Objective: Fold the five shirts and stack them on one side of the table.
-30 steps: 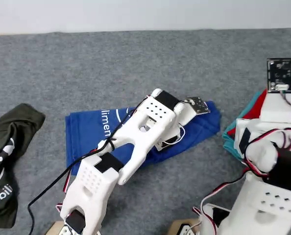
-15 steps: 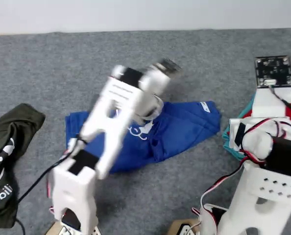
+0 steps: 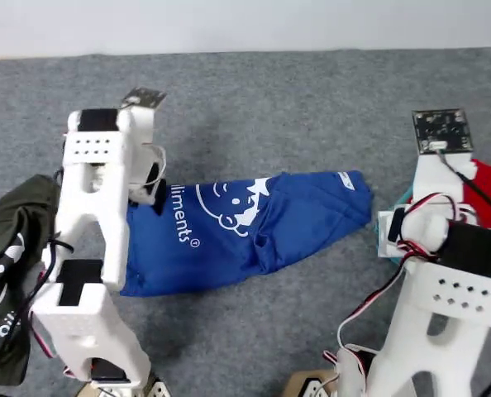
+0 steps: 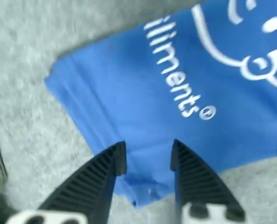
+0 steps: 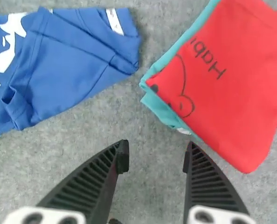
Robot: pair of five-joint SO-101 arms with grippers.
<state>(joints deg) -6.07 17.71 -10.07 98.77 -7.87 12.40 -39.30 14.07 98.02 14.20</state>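
Left wrist view, ridged left claw (image 4: 148, 151) parted over blue shirt (image 4: 129, 93), perhaps touching, right claw (image 5: 155, 156) gaping above fuzzy table (image 5: 138, 126).

The blue shirt (image 3: 254, 231) lies loosely folded, white print up. Off its collar end a folded red shirt (image 5: 231, 79) tops a teal shirt (image 5: 164, 111), perhaps folded too. A crumpled dark green shirt (image 3: 14, 240) lies opposite.
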